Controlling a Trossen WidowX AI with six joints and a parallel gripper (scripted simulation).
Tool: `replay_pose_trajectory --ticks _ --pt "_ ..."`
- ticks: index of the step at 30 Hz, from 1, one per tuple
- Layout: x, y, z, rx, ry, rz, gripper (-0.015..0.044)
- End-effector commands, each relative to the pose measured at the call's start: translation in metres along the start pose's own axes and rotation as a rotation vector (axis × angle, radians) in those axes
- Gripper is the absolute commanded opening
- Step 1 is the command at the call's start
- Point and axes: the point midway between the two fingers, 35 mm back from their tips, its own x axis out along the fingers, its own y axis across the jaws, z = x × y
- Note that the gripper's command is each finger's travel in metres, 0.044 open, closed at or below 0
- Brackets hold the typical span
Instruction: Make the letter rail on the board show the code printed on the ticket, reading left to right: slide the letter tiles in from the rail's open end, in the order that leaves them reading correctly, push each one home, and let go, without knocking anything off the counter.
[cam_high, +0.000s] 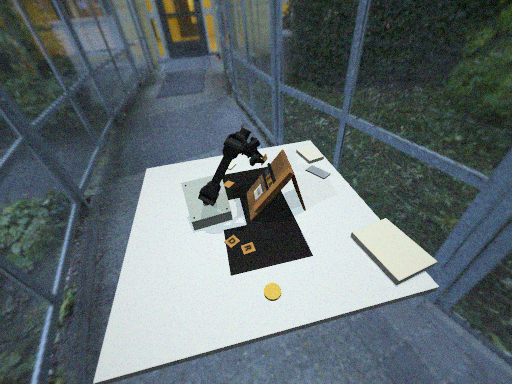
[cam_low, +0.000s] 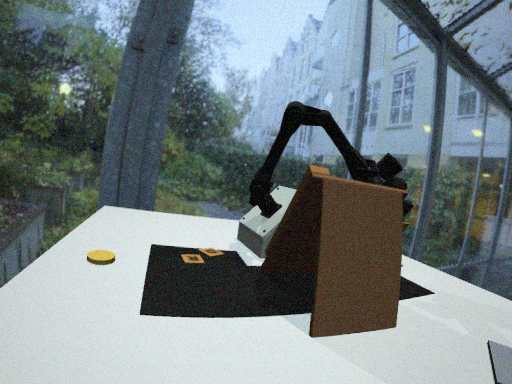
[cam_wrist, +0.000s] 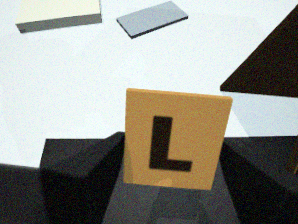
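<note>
Wrist view is showing you the gripper (cam_wrist: 170, 200) grasping the L tile (cam_wrist: 175, 137) upright above the white counter (cam_wrist: 75, 90). Beyond it, a grey card (cam_wrist: 151, 18) and a cream pad (cam_wrist: 59, 12) are lying near each other.

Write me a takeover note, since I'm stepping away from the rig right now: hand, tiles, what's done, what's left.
Hand: shut on the L tile, raised near the top of the slanted board.
D tile and R tile lie on the black mat; another tile lies by the arm.
Done: L picked up.
Left: slide L into the rail, push home, release; then the others. Ticket code unreadable here.
</note>
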Motion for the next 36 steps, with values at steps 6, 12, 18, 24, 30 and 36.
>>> replay_pose_trajectory --ticks 6,12,18,24,30,36 --pt "0.000 -0.006 -0.004 -0.010 0.002 -0.003 0.0000" --pt "0.000 -0.009 -0.004 -0.010 0.002 -0.003 0.0000" --pt "0.000 -0.011 -0.004 -0.010 0.002 -0.003 0.0000" --pt "0.000 -0.014 -0.004 -0.011 0.002 -0.003 0.0000" --pt "0.000 -0.017 -0.004 -0.011 0.002 -0.003 0.0000" --pt "0.000 -0.020 -0.004 -0.011 0.002 -0.003 0.0000"
